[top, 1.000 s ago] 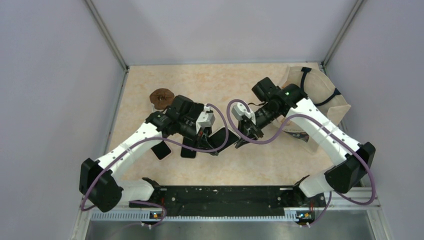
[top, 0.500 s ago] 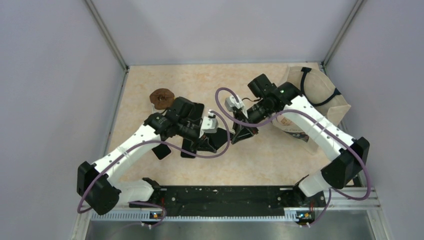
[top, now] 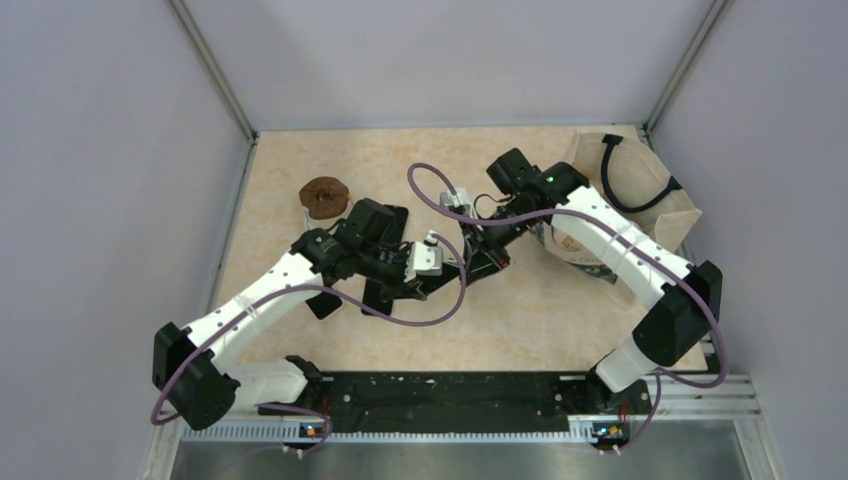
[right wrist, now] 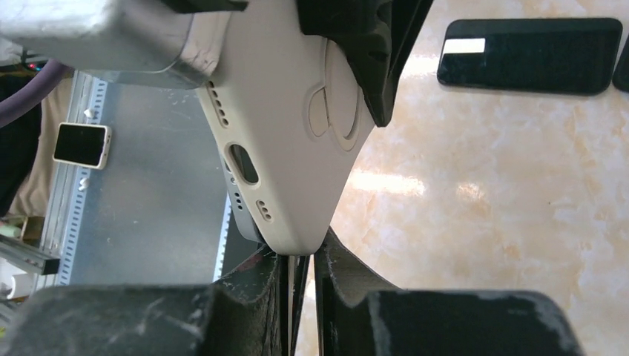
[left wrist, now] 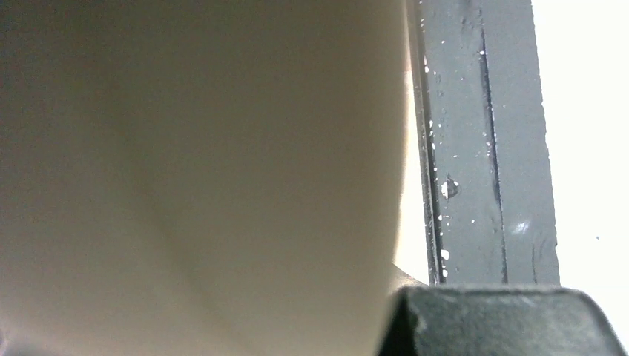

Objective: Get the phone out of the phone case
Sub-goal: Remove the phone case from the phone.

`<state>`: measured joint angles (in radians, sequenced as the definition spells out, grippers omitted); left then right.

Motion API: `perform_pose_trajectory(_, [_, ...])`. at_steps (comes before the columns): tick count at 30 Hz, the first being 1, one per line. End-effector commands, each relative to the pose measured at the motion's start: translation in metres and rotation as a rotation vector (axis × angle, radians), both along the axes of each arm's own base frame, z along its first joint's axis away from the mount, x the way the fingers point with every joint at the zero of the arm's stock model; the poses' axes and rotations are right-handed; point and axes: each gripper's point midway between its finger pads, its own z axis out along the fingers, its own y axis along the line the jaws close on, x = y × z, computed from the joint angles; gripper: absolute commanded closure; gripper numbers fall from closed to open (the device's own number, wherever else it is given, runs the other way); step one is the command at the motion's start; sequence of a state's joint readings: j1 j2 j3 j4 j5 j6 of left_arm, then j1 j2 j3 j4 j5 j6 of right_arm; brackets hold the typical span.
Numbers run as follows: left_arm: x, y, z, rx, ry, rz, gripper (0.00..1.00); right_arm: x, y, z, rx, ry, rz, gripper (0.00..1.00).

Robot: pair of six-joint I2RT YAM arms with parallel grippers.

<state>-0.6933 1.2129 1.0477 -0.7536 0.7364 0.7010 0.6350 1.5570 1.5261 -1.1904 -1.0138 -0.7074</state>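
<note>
The smooth silicone phone case [right wrist: 297, 133] was plain cream, no print, with a greyish phone [right wrist: 243, 222] edge showing under it. The spare slab phone [right wrist: 530, 46] was glossy black. The tabletop [top: 400, 160] was beige with marbled swirls. Also a brown round lump [top: 323, 196], a tan cloth bag [top: 640, 165] with a black strap [top: 611, 143], and white robot arms [top: 260, 300] with black joints and purple cables [top: 428, 166].

My left gripper [top: 437, 272] and right gripper [top: 479, 260] crowd together on the case [right wrist: 289, 126] mid-table. Spare phones [top: 322, 301] lie close on the left and a bag [top: 650, 215] on the right. The bare table [top: 500, 330] in front is passable.
</note>
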Motion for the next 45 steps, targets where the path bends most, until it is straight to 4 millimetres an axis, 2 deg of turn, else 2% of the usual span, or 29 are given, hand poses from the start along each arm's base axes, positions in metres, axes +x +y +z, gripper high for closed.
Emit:
perform_pose_trajectory(1, [-0.051,-0.015,0.017,-0.104,-0.021,-0.262,1.00,0.074,0.033,0.030,0.145,-0.281,-0.109,1.00])
perform_pose_trajectory(16, [-0.058,-0.018,0.014,-0.109,-0.007,-0.289,1.00,0.097,0.044,0.032,0.170,-0.251,-0.288,1.00])
perform_pose_trajectory(24, [-0.056,-0.023,0.016,-0.117,-0.007,-0.289,1.00,0.095,0.050,0.028,0.188,-0.203,-0.328,1.00])
perform_pose_trajectory(28, [-0.047,-0.023,0.018,-0.137,0.004,-0.239,1.00,0.096,0.043,0.023,0.173,-0.227,-0.347,1.00])
perform_pose_trajectory(33, [-0.031,-0.015,0.029,-0.188,0.019,-0.143,1.00,0.101,0.021,0.031,0.196,-0.257,-0.395,1.00])
perform_pose_trajectory(37, [-0.022,-0.009,0.035,-0.208,0.026,-0.094,1.00,0.088,0.007,0.036,0.218,-0.284,-0.373,0.95])
perform_pose_trajectory(45, [-0.012,-0.007,0.044,-0.265,0.078,-0.060,1.00,0.050,-0.019,0.043,0.203,-0.364,-0.281,0.74])
